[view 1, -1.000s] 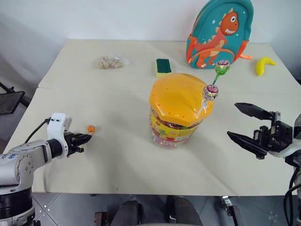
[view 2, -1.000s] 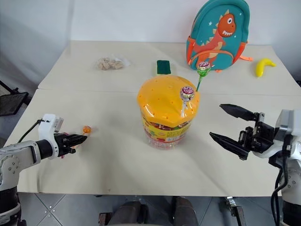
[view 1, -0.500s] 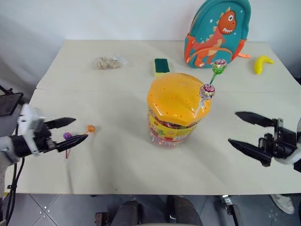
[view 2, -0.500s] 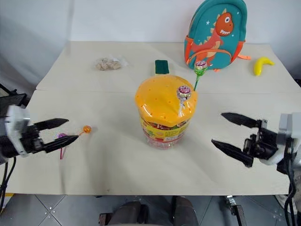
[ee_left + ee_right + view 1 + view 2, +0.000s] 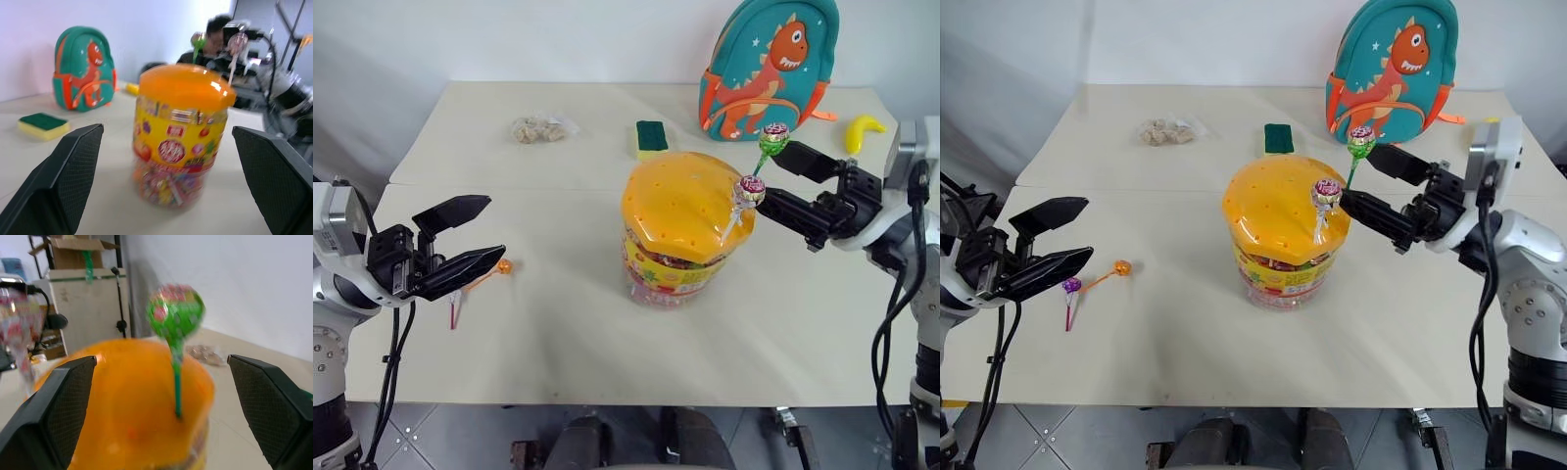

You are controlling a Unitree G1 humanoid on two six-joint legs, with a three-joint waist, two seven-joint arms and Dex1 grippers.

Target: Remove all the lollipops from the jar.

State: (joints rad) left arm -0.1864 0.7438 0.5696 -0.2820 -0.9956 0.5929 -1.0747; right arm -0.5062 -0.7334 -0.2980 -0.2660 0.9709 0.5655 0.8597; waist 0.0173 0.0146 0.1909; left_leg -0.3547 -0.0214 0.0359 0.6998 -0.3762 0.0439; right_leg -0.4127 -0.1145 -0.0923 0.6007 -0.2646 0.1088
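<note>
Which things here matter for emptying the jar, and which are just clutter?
Job:
clear plastic jar with orange lid
green-wrapped lollipop and pink one, both in lid
orange lollipop and purple one, on table

Clutter:
teal dinosaur backpack
yellow banana
green-topped sponge
bag of snacks

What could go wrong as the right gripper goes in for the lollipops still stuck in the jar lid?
The right gripper is open beside two upright lollipops, the green-stick lollipop and the pink lollipop, which stand close together, so closing might catch both or bend a stick. A sideways pull could perhaps tip the jar, which nothing steadies: the open left gripper is far off, near the two lollipops on the table.
</note>
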